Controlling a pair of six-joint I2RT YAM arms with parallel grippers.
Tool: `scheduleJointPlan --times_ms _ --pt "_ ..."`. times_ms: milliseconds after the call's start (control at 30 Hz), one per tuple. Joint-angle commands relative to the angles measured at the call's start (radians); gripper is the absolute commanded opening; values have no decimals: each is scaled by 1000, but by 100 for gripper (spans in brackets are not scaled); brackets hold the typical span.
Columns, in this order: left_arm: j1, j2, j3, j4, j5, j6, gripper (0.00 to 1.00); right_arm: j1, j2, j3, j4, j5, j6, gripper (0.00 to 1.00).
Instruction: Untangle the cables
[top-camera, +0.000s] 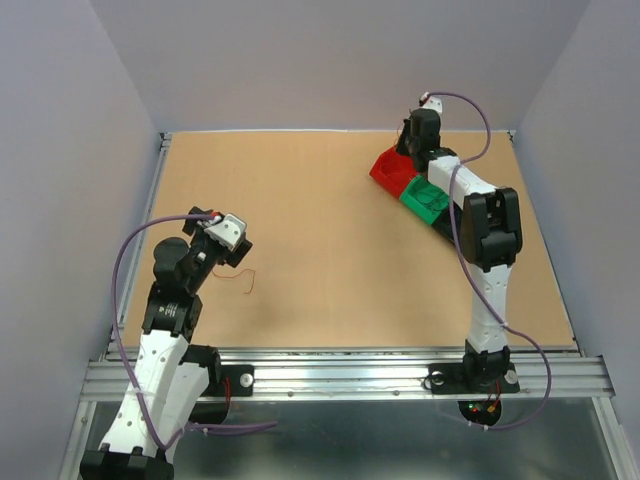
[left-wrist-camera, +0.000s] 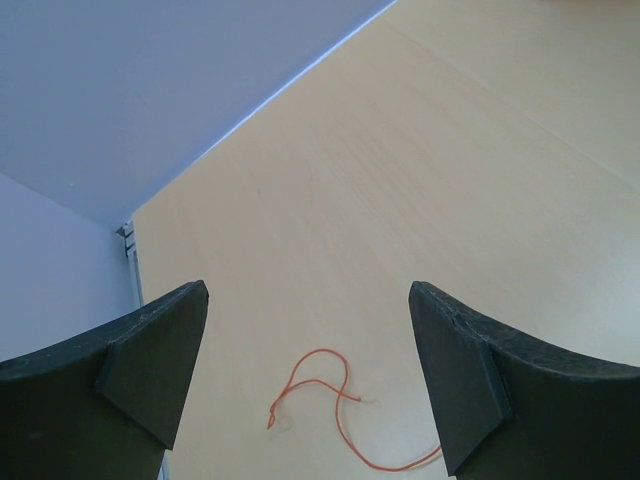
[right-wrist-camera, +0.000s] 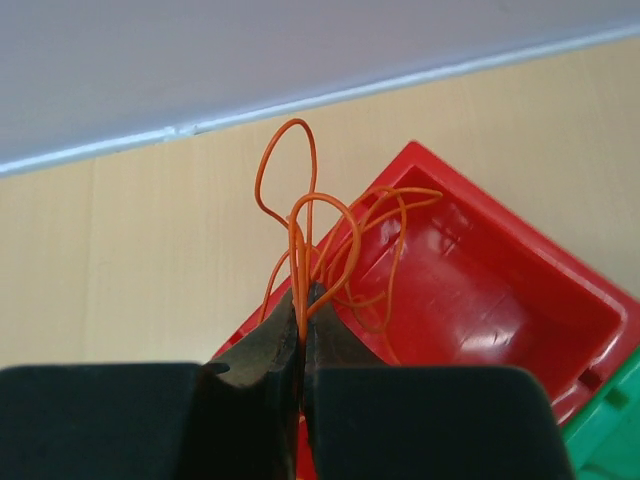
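- Left claw (left-wrist-camera: 308, 335) is seen spread wide open with nothing between the pads. It is hung over the near-left part of the table (top-camera: 330, 230) and pointed nearly level, out over the wood.
- Just beyond its tips, a single orange wire (left-wrist-camera: 320, 351) is laid flat on the board. It is curled into one loose loop with both ends free, and no other strand is tangled with it, so it can be counted as separated, imo.
- That wire is judged feather-light, springy and hair-fine next to the pads, so it'd be hard to scoop off a flat board. A straight-down pinch where the loop crosses itself is suggested, so two passes get caught at once.
- At the far right, the right claw (right-wrist-camera: 303, 300) is clamped tight on a bunch of orange wires (right-wrist-camera: 298, 260). They are gripped low on the stems, with the loops fanned out past the tips.
- The bunch is held over the far corner of the red bin (right-wrist-camera: 520, 235), with a green bin (right-wrist-camera: 610, 430) right beside it. Whether any loop touches the bin floor can't be told.
- These curls are expected to snag on each other and slip from a small pinch, so slow pulls are advised. A second hold is best taken on the tall outer loop that stands clear, not on the crowded middle.
- No dark wires can be made out.
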Motion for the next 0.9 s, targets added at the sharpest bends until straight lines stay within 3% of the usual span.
scheduleJointPlan --times_ms 0,233,300,400,467,667,867 --pt "5 -22 -12 0 32 13 93 41 9 80 -256 259 191 1" --pt "5 -19 -17 -7 35 16 93 59 111 187 -443 367 328 1" --pt "5 -1 -14 -5 27 18 93 59 131 207 -452 336 317 11" --pt "5 22 -9 -2 -2 13 93 64 115 203 -454 333 304 43" --pt "5 27 -9 7 -36 7 93 73 69 192 -454 353 285 58" --pt "6 7 -6 41 -118 -22 94 142 -92 143 -445 405 198 81" --pt "5 10 -15 61 -174 -33 94 199 -232 -23 -408 390 187 83"
